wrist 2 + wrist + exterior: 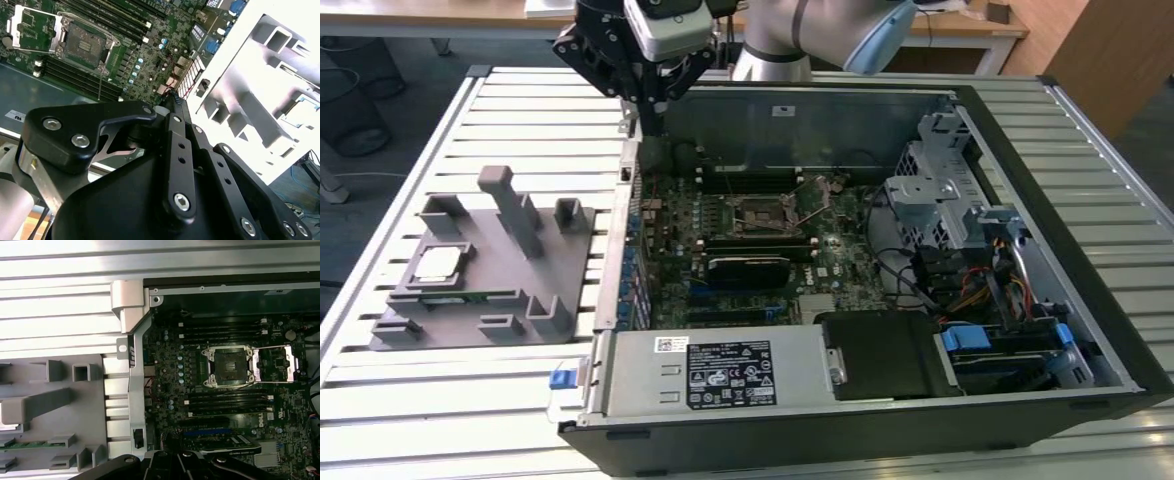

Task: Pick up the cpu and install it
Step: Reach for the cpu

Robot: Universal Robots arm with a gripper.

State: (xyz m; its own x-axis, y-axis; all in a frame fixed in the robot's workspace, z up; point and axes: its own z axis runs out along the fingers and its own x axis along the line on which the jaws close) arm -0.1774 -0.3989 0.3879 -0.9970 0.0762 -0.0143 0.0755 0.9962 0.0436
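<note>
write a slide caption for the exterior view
Gripper above the open case's edge; cpu lying on the grey tray, socket open.

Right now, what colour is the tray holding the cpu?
The tray is plain grey. The exterior view shows it best, with the silvery cpu lying on it.

Exterior view high over case (854,125); wrist views nearer (shared socket (227,365)).

The cpu (438,264) is finished in silver with a pale rim. The tray (494,276) is coloured grey, the motherboard (670,282) dark green.
</note>
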